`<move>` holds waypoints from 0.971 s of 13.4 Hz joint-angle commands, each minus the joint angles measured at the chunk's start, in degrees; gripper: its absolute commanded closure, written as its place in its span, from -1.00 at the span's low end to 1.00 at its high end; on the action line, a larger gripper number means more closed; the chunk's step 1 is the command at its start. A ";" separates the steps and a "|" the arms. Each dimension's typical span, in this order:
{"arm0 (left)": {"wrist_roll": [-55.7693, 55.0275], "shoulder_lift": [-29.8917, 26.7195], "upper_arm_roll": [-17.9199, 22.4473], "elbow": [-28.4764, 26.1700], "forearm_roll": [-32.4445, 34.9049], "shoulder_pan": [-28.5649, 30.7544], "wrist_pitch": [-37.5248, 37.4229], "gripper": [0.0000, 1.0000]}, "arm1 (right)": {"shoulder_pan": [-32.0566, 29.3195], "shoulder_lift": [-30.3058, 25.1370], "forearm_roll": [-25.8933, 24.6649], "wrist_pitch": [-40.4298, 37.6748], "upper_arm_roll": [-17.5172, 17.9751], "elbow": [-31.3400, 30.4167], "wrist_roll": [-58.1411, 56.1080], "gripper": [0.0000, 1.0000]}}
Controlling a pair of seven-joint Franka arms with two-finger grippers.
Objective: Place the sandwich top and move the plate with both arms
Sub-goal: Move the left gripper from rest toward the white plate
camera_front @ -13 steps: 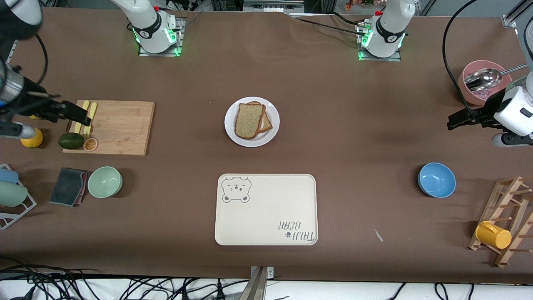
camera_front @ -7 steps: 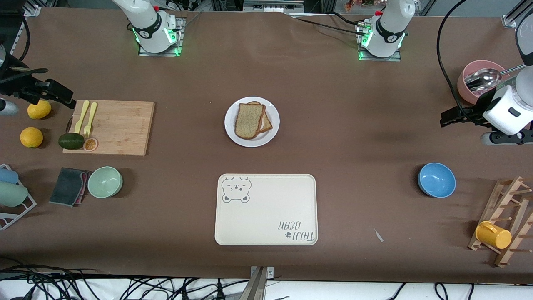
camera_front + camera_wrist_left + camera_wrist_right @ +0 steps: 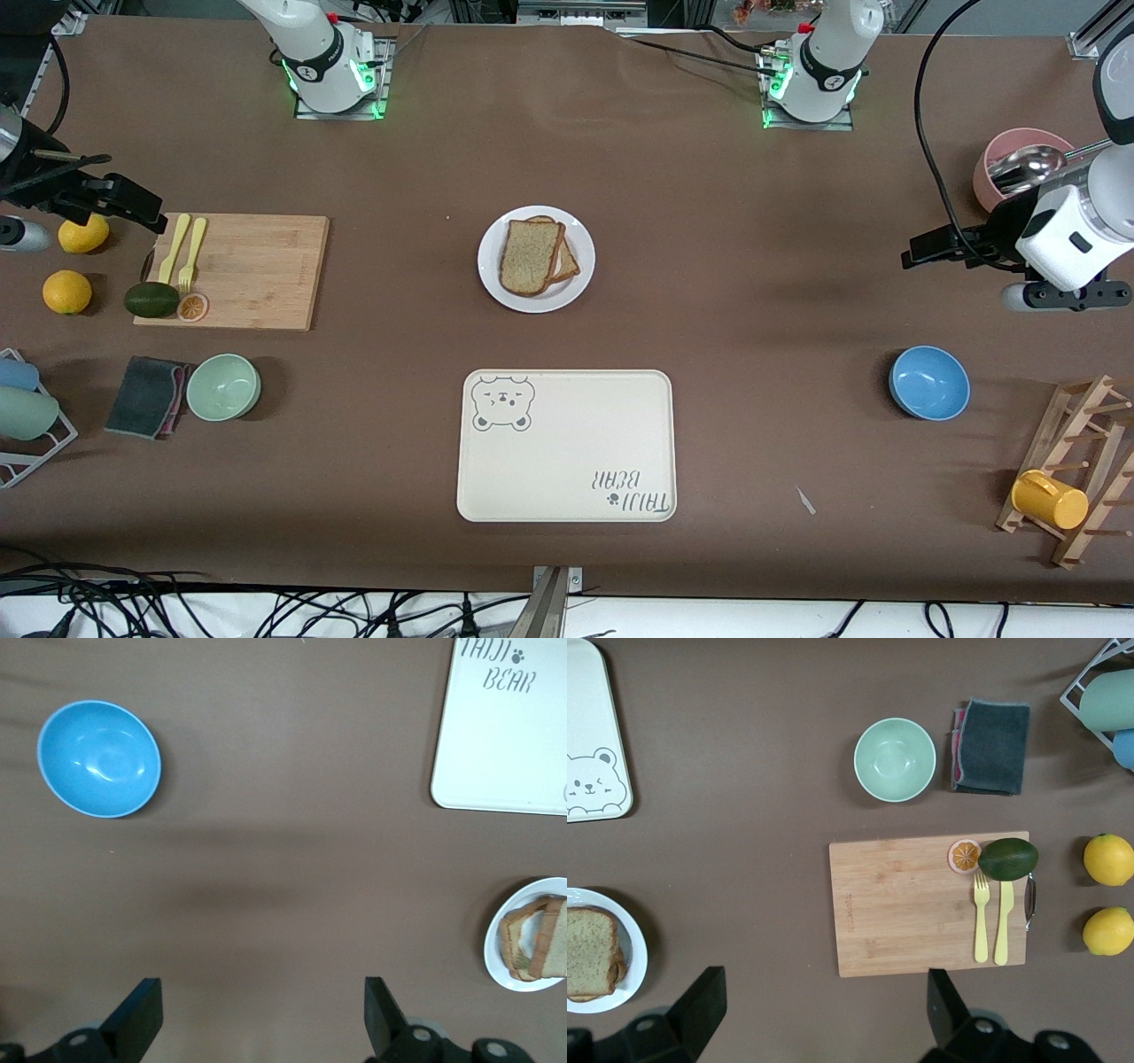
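The white plate (image 3: 580, 270) sits mid-table, farther from the front camera than the cream bear tray (image 3: 567, 461). The sandwich top (image 3: 530, 257), a light brown slice, lies on the plate over a second slice (image 3: 570, 263) that peeks out beneath it. The plate also shows in the left wrist view (image 3: 498, 948) and the right wrist view (image 3: 636, 950). My left gripper (image 3: 912, 251) is open and empty over bare table toward the left arm's end. My right gripper (image 3: 151, 217) is open and empty beside the cutting board (image 3: 257, 270). Both wrist views show the jaws wide apart (image 3: 261, 1014) (image 3: 822, 1005).
A blue bowl (image 3: 928, 382), a pink bowl with a ladle (image 3: 1028, 173) and a wooden rack with a yellow cup (image 3: 1050, 499) are toward the left arm's end. Yellow cutlery (image 3: 186, 248), an avocado (image 3: 151, 299), lemons (image 3: 67, 291), a green bowl (image 3: 223, 386) and a cloth (image 3: 146, 396) are toward the right arm's end.
My left gripper has moved toward the middle of the table. My right gripper has drawn back off the cutting board's cutlery to the board's end, near the lemons. The plate and bread have not moved.
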 commanded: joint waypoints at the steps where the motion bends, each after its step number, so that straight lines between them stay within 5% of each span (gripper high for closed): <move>1: -0.19 0.53 0.24 0.82 -2.08 -0.52 -1.17 -1.00 | -0.96 -0.52 0.13 -0.51 0.90 -0.38 -0.92 -1.00; 5: -0.19 3.87 0.24 0.47 -14.19 -1.49 -2.22 -1.00 | -0.96 -0.52 0.13 -0.51 0.90 -0.46 -0.92 -1.00; 13: 6.29 10.46 0.24 -0.67 -25.61 -3.69 -2.14 -1.00 | -0.96 -0.52 0.13 -0.42 0.90 -0.46 -0.83 -1.00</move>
